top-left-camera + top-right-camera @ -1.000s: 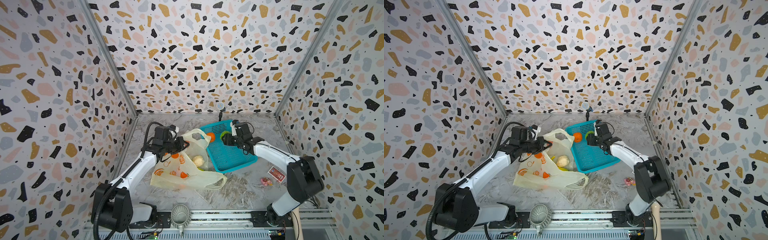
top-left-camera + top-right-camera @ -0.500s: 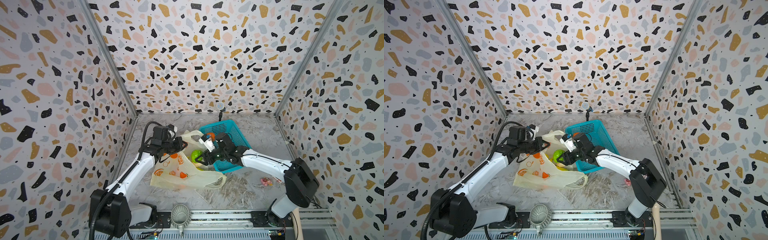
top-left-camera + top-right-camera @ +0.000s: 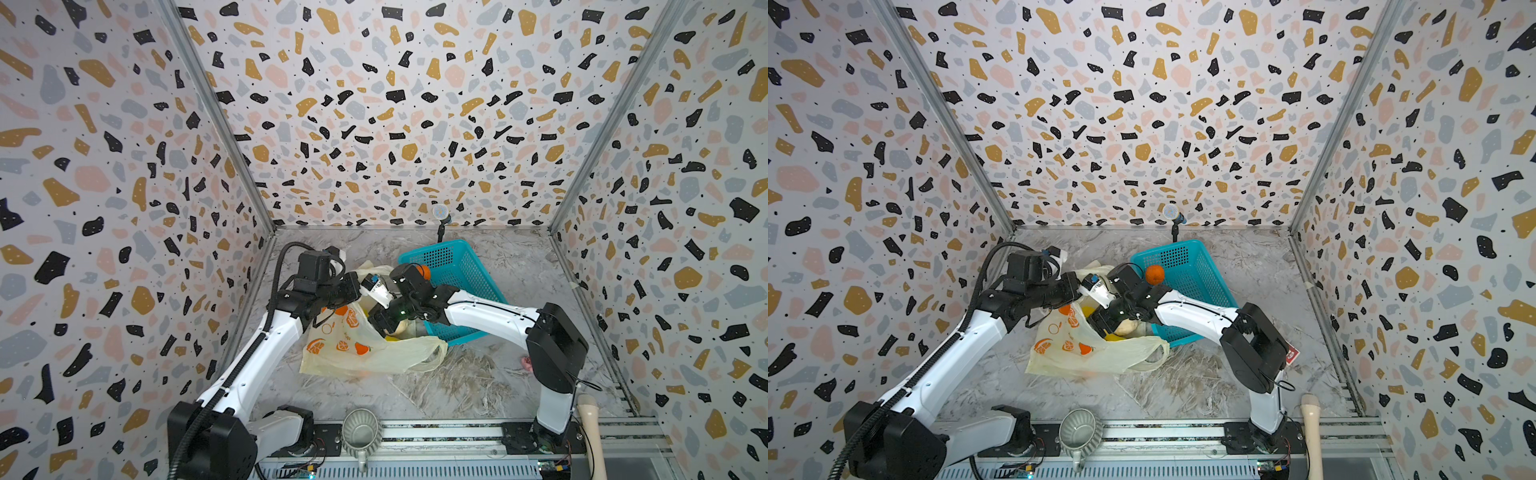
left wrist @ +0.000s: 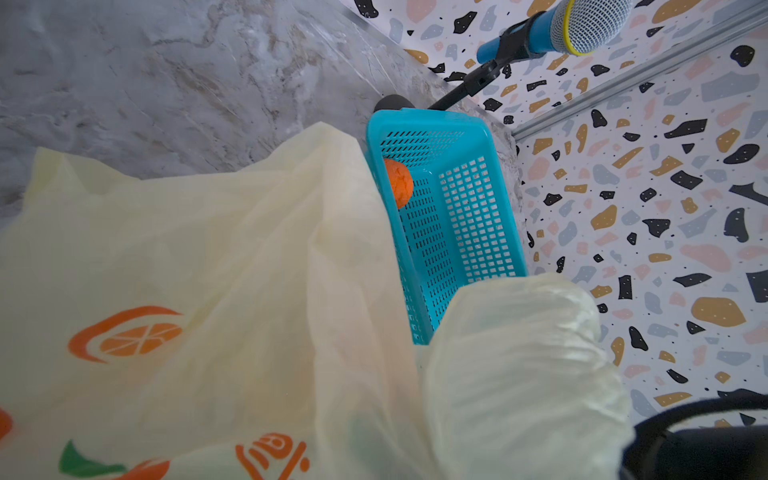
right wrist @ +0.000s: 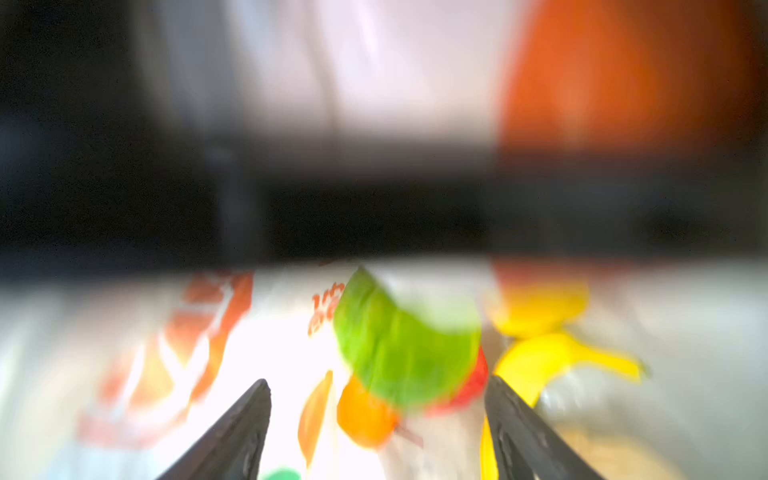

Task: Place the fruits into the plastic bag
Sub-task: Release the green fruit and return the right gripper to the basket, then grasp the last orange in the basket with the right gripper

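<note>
On the marbled desk [image 3: 478, 386], the plastic bag [image 3: 365, 353] lies left of centre. Its printed side spreads toward the front and its mouth is turned up toward the teal basket [image 3: 465, 266], which stands touching it on the right. In both top views the basket sits askew near the back wall, just in front of a microphone [image 3: 441, 212] on a stand.

The left wrist view gives the bag [image 4: 208, 249] as a close sheet of pale film draped against the basket [image 4: 469, 216] wall. That detail is too small to make out from above.

The left gripper [image 3: 353, 291] is clamped on the bag's raised upper edge and holds the mouth up. Its fingers do not appear in its own wrist view. The right gripper [image 3: 384, 322] reaches across the basket rim and down into the bag's mouth. From above its fingers show dark against the open mouth. The blurred right wrist view shows the right gripper [image 5: 376, 380] with its two dark fingers spread apart and nothing between them.

Only that wrist view shows a green fruit [image 5: 403, 353] just beyond the fingertips, inside the bag and beside a yellow fruit [image 5: 540, 353].

A top view shows a tan fruit [image 3: 1127, 326] at the bag's mouth. One orange [image 3: 1155, 275] sits in the basket. It is half hidden by the right arm in a top view [image 3: 424, 271], and it shows plainly against the basket wall in the left wrist view [image 4: 399, 183].
</note>
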`<state>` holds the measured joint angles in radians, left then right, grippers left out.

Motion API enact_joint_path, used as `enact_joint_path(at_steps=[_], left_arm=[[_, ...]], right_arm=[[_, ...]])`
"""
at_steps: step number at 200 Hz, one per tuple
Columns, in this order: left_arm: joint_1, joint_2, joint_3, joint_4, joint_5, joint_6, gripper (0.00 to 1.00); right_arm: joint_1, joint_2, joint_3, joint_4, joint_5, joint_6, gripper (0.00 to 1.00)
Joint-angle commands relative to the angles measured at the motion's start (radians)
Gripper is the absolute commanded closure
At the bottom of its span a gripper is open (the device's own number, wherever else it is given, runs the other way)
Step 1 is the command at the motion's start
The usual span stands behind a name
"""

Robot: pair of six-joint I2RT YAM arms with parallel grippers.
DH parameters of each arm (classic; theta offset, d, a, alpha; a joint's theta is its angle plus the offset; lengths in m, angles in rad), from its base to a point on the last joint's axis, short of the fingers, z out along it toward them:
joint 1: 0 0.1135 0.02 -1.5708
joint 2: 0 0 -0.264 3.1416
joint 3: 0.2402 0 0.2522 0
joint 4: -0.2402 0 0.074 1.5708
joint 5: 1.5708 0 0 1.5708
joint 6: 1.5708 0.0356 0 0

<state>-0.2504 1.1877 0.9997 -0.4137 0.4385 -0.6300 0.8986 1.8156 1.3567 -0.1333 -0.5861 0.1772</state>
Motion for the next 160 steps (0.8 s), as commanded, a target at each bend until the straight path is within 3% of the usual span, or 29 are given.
enact_joint_path(at_steps=[1,37,65,122,160], left_arm=[[-0.004,-0.004,0.004,0.052,0.031,-0.002,1.00],[-0.004,0.014,0.004,0.068,0.032,-0.007,1.00],[-0.005,0.028,0.007,0.076,0.036,-0.009,1.00],[-0.005,0.028,0.006,0.078,0.043,-0.007,1.00],[-0.004,0.019,-0.002,0.088,0.045,-0.007,1.00]], right_arm=[[-0.098,-0.191,-0.088,0.068,-0.022,0.047,0.17],[-0.287,-0.423,-0.280,0.159,0.002,0.128,0.17],[-0.416,-0.451,-0.356,0.189,0.126,0.219,0.17],[-0.441,-0.074,-0.067,0.050,0.233,0.237,0.17],[-0.451,0.189,0.141,0.010,0.204,0.253,0.17]])
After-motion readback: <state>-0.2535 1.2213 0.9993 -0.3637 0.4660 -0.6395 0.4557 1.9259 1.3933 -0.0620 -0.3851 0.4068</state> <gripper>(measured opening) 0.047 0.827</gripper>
